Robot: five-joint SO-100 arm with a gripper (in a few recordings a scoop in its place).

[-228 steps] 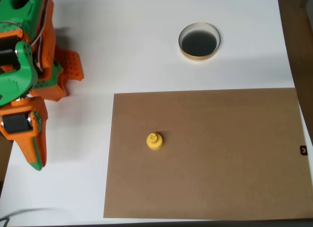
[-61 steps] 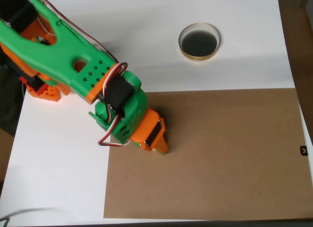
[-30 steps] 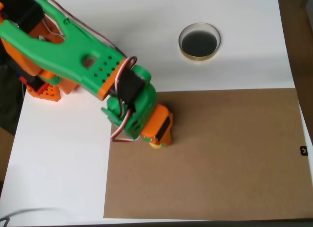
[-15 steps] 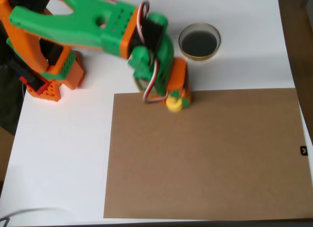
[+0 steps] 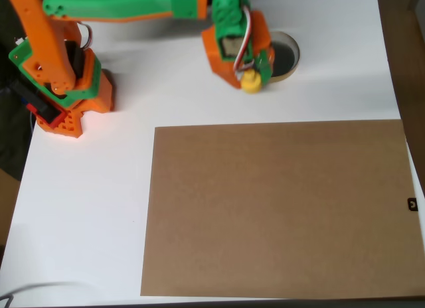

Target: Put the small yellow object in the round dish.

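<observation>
Claw: the gripper [image 5: 252, 74] is clenched on the small yellow object [image 5: 251, 82].
Place: object hangs at the round dish [image 5: 291, 64]'s seven o'clock edge.
Risk: released here, I reckon it clips the rim and rolls onto the table [image 5: 199, 102].

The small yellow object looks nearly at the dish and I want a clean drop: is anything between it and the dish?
Nothing visible. The gripper holds the small yellow object beside the round dish.
</observation>
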